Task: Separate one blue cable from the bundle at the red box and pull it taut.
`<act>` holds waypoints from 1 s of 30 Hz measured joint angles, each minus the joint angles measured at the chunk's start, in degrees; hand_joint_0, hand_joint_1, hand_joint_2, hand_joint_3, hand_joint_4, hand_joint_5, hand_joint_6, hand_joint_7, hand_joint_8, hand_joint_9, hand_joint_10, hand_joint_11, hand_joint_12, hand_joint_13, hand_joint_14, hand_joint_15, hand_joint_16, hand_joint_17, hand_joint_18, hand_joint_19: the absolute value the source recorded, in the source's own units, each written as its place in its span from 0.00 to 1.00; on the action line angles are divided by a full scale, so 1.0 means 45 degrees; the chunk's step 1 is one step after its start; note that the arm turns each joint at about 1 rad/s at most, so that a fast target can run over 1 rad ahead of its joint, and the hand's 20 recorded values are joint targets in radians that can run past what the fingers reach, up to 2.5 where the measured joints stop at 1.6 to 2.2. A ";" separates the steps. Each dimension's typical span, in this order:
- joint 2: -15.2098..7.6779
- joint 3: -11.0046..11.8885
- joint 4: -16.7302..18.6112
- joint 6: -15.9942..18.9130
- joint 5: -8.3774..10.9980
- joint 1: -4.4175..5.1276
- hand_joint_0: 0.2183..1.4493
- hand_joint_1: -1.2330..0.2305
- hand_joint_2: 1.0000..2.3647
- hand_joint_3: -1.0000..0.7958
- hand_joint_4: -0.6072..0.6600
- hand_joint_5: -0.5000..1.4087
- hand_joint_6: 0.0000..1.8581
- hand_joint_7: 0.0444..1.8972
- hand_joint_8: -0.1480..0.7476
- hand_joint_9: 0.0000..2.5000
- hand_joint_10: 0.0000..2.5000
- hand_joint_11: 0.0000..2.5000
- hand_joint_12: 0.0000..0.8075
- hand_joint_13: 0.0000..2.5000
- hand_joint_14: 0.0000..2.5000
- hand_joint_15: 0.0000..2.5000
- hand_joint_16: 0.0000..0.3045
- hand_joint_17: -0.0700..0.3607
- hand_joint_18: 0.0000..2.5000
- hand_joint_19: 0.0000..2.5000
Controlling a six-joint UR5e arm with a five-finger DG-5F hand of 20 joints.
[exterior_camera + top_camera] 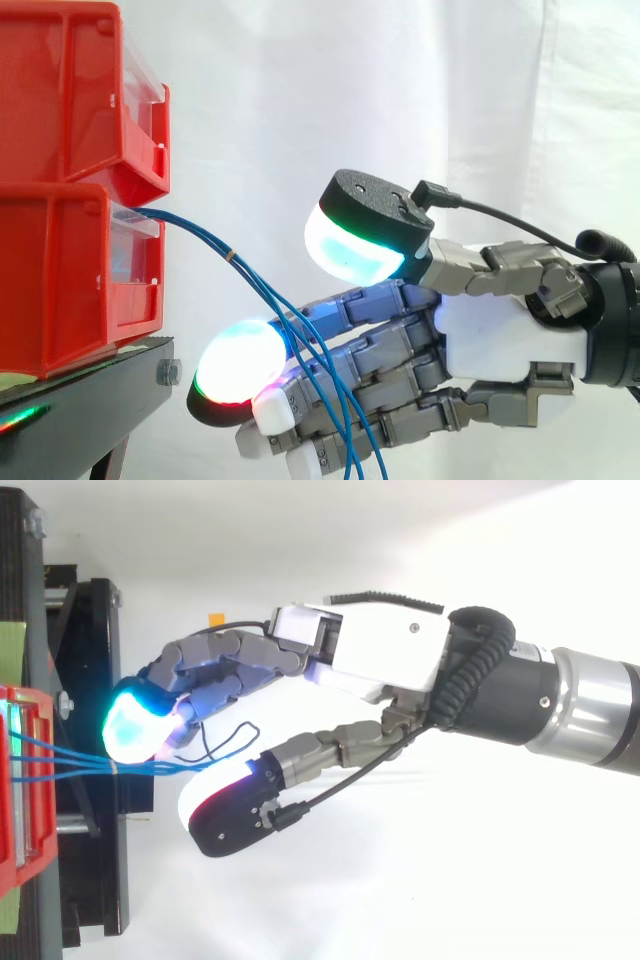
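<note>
I have the arm (pixel 590 705) coming in level from the right. My hand (pixel 505 335) sits turned on edge, its fingers (pixel 375 345) stretched out to the left, only slightly bent and loosely spread. The thumb (pixel 365 230) stands well apart above them, its pad glowing cyan-white

Cables (pixel 232 260): lower ends run off the bottom edge in side view. Their start is hidden inside the lower bin (pixel 60 285). Top view: strands pass under a glowing fingertip (pixel 135 728), path there hidden. Contact between cables and hand (pixel 505 335): cannot tell. Lower bin and stand (pixel 95 385) cut by left edge.
</note>
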 measured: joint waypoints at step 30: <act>-0.0263 0.0053 0.1226 0.0870 -0.1294 -0.0251 0.33 0.36 0.01 0.34 0.70 0.20 0.27 0.59 0.50 0.27 0.01 0.20 0.40 0.20 0.00 0.10 0.13 0.36 0.16 0.16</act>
